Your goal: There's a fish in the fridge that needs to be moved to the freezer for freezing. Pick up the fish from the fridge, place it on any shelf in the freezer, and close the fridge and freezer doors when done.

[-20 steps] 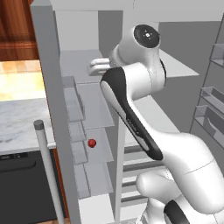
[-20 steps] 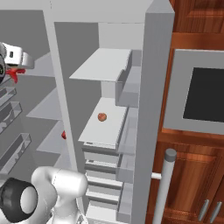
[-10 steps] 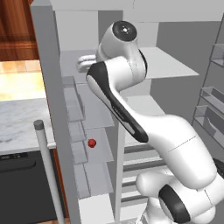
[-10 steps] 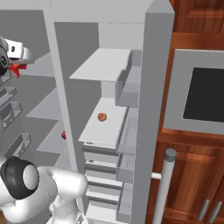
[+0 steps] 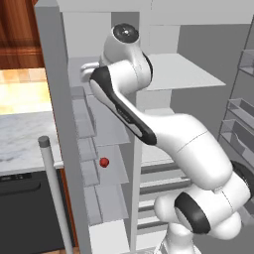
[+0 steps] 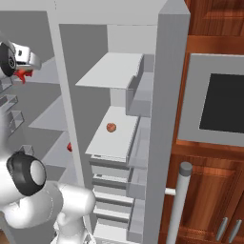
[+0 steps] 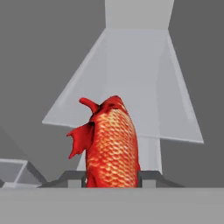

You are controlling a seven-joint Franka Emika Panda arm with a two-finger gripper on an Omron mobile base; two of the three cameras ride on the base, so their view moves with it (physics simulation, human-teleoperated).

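The red, scaly fish point(image 7: 110, 144) stands upright between my finger tips, my gripper point(image 7: 111, 177) shut on it. A pale freezer shelf point(image 7: 131, 92) lies straight ahead of it. In the left base view my gripper point(image 5: 86, 72) reaches into the upper part of the narrow freezer point(image 5: 106, 144). From the right base view, the fish point(image 6: 21, 75) hangs red under my hand at the far left edge. The wider fridge point(image 6: 116, 119) stands open beside it. Both doors are open: the freezer door point(image 5: 52, 114) and the fridge door point(image 6: 167, 119).
A smooth red ball point(image 5: 103, 162) rests on a lower freezer shelf. An orange-red ball point(image 6: 111, 127) sits on the fridge's middle shelf. Door bins point(image 5: 240, 114) line the fridge door. A marble counter point(image 5: 22, 136) and wooden cabinets point(image 6: 209, 190) flank the refrigerator.
The arm has shifted a little further left, carrying the fish deeper into the upper freezer. The grip has stayed shut.
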